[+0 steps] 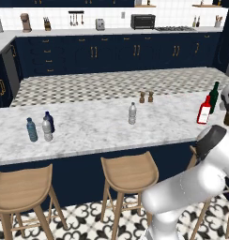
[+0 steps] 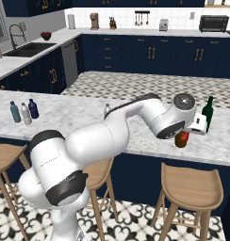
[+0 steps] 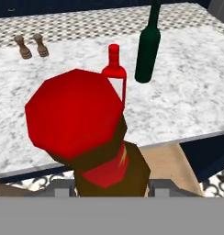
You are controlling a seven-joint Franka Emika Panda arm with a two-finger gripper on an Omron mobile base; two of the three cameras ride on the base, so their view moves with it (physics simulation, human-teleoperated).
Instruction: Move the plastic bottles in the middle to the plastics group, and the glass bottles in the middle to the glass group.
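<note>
Bottles stand in groups along the marble counter (image 1: 88,136). Far left sits the plastics group: a teal bottle (image 1: 32,130) and a navy bottle (image 1: 49,121), with one clear bottle (image 1: 47,129) just beside them, all three upright and close together. The same trio shows in the right base view, teal bottle (image 2: 14,112), clear one (image 2: 26,114), navy one (image 2: 33,108).

Near the middle of the counter a second clear bottle (image 1: 132,113) stands alone, upright, well apart from either group. Behind it, toward the far edge, are two small brown shakers (image 1: 146,97), side by side.

Farther right is the glass group: a red bottle (image 1: 204,110) with a white label and, just behind it, a taller green bottle (image 1: 213,97).

At the right end, the hand (image 3: 111,186) has the amber bottle (image 3: 93,137) between its fingers (image 3: 165,187), closed partway around the body, the red top facing the hand camera. From there the red bottle (image 3: 115,71) and green bottle (image 3: 148,46) stand just beyond it on the counter (image 3: 187,105). In the right base view the amber bottle (image 2: 182,139) hangs under the wrist by the counter's near edge, close to the green bottle (image 2: 208,113). Whether its base touches the counter I cannot tell.

Three wooden stools (image 1: 129,174) line the near side.
</note>
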